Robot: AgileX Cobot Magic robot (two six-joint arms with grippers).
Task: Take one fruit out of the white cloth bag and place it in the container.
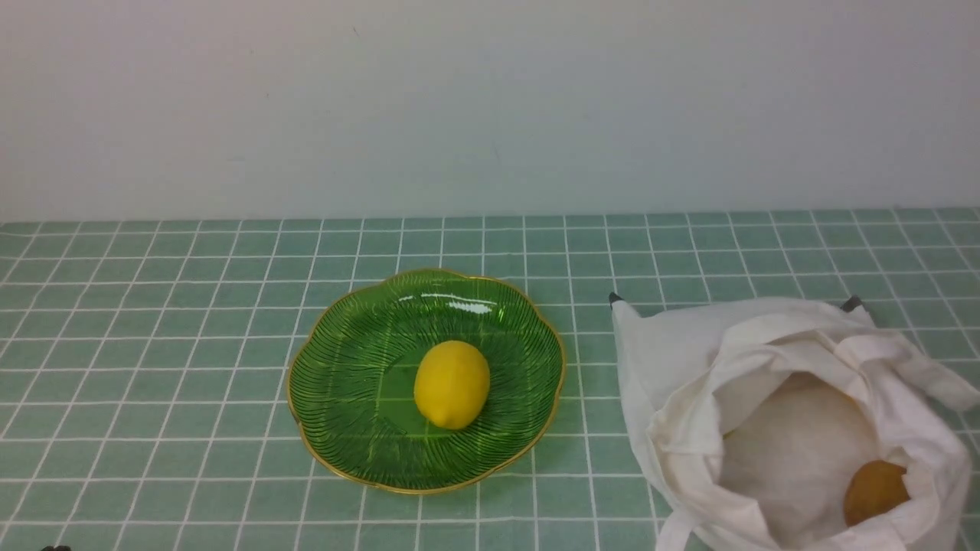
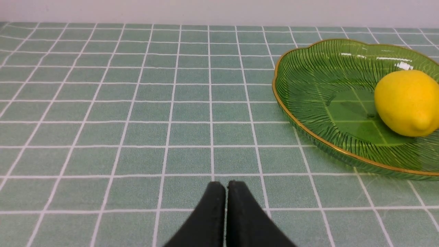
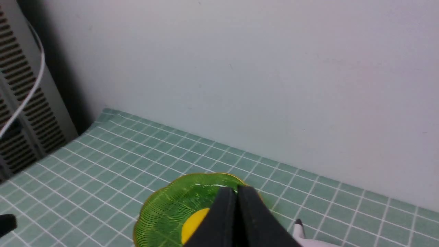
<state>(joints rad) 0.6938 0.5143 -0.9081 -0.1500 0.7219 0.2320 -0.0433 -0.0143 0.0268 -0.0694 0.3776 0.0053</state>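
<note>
Since the lemon (image 1: 452,384) already lies inside the green glass dish (image 1: 348,360), the placing step looks finished and the task appears complete.

Left of the dish, the left jaws are pressed together with nothing between them. They sit low over bare tabletop (image 1: 153,344), apart from the dish's gold rim.

The dish is ribbed and scalloped and stands flat on the tabletop. The lemon rests a little right of the dish's centre, pointed tip toward the robot, touching only the glass.

Right of the dish, near it but not touching, the white cloth bag (image 1: 674,360) slumps with its mouth open toward the robot. A brown fuzzy fruit (image 1: 875,490) lies deep inside, at the side farthest from the dish.

The right jaws are likewise closed and empty, held high on the robot's side of the dish and aimed across it.

Nothing seems left to grasp. Any next move probably only asks both arms to stay clear of the dish, so the lemon is not knocked, and to leave the bag alone.

The tabletop is pale green with a white grid of squares. Behind the dish rises a plain pale wall (image 1: 490,107). Far left of the dish, past the tabletop's edge, stands a grey ribbed panel (image 3: 17,113).
</note>
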